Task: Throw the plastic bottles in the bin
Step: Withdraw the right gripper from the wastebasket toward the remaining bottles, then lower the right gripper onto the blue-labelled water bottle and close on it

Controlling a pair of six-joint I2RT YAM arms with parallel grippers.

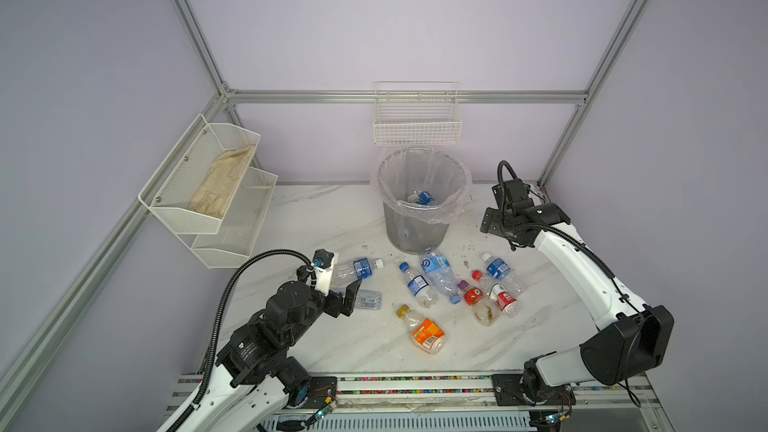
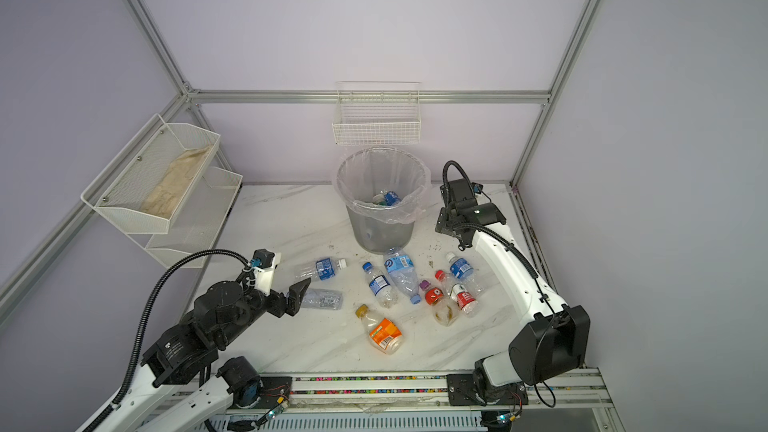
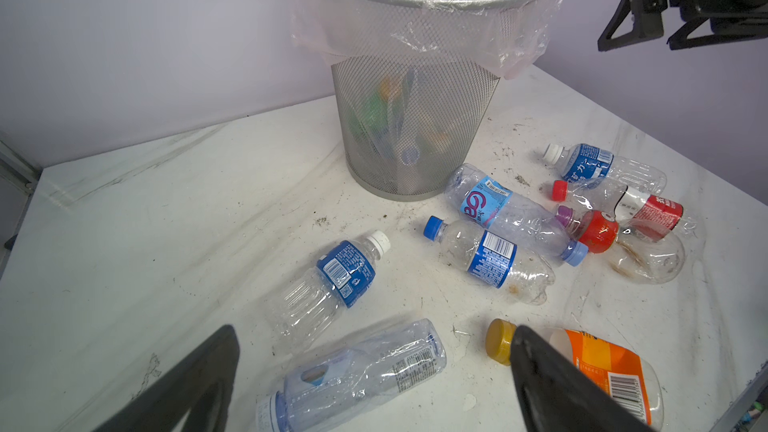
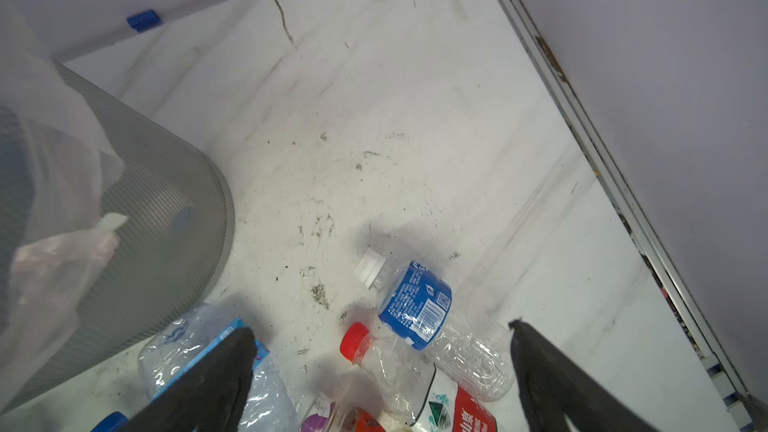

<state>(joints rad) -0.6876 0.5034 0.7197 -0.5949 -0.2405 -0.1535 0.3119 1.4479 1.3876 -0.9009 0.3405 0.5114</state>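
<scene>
wrist views — left fingers (image 3: 199,367) and right fingers (image 4: 224,367) spread, empty — plastic bottles (image 1: 438,274) strewn before bin (image 1: 415,234).

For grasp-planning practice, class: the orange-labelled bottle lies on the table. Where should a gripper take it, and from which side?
Probably the orange-labelled bottle is best gripped across its labelled middle, from above, with the jaws crosswise to its length. It lies on its side, alone, with bare table on both flanks for the fingers to come down.
</scene>
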